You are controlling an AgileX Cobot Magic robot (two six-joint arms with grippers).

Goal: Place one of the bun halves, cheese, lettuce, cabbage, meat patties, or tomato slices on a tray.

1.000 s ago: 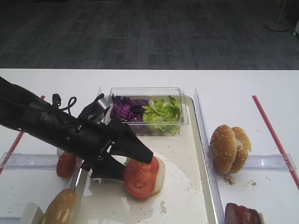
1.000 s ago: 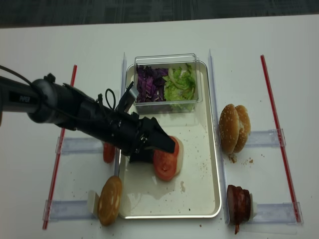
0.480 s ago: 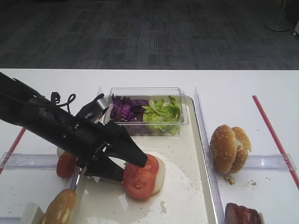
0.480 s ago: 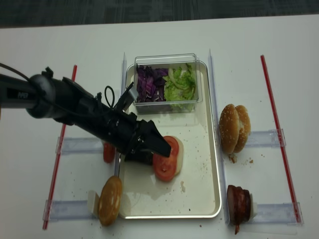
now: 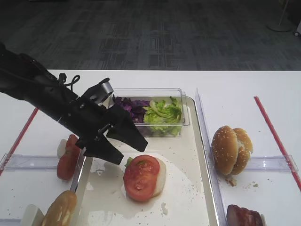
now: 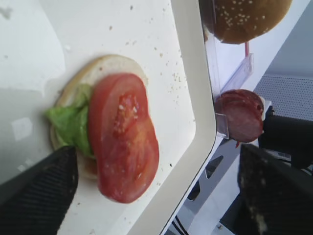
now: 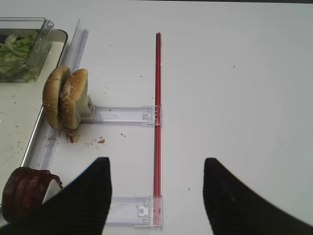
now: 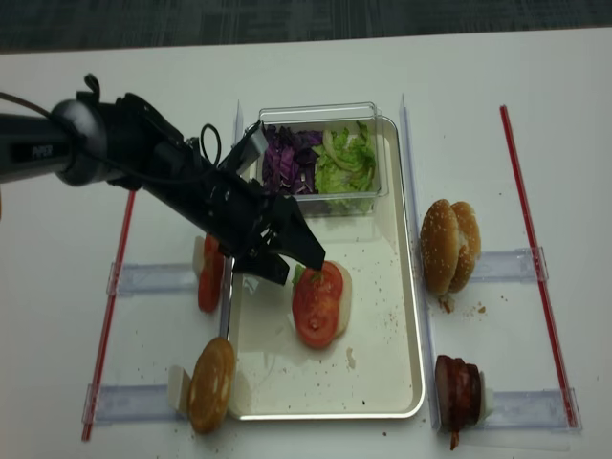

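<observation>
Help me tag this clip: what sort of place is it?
Probably a lab or office test bench, not a kitchen: a bare white table with red marker strips, clear plastic jigs, and grey carpet tiles beyond.

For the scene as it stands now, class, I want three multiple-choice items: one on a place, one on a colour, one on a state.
1. Where does the tomato slice on the tray lie?
A. in the clear tub
B. on the pale bun base, over lettuce
C. on the bare table

2. What colour is the cabbage in the tub?
A. purple
B. yellow
C. white

3. How is the left gripper?
A. shut on the tomato slice
B. shut on a bun
C. open, holding nothing

Key: 1 B, the left wrist view shows the slice on the bun base with lettuce under it. 2 A, purple shreds lie beside the green leaves. 3 C, the gripper hangs above the slice, apart from it, its jaws spread.
</observation>
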